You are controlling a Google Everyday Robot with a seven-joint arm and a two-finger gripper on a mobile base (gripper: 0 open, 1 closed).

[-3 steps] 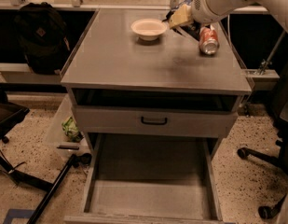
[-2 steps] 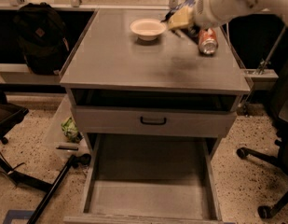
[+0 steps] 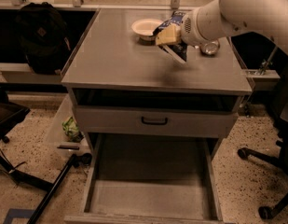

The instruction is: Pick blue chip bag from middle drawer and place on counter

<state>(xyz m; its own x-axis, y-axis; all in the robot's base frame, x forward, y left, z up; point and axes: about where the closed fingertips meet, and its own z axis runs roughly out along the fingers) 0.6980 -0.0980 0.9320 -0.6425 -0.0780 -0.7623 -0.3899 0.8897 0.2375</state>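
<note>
1. Gripper (image 3: 168, 35) has come forward from the counter's (image 3: 115, 59) back right corner and dropped lower over the last second. It now sits just in front of the white bowl (image 3: 144, 27) at the back edge.
2. Fingers are clamped on the blue chip bag (image 3: 177, 54). The bag hangs tilted from them, lower end pointing at the surface.
3. Bag is over the counter's back right part, between the bowl and the red soda can (image 3: 209, 47). Its shadow lies on the surface apart from it, so it looks not yet set down.
4. Middle drawer (image 3: 148, 197) stands pulled out below, floor bare. Pick judged done, carry nearly done.
5. Remaining: lower and release. The can is near on the right and could get nudged.
</note>
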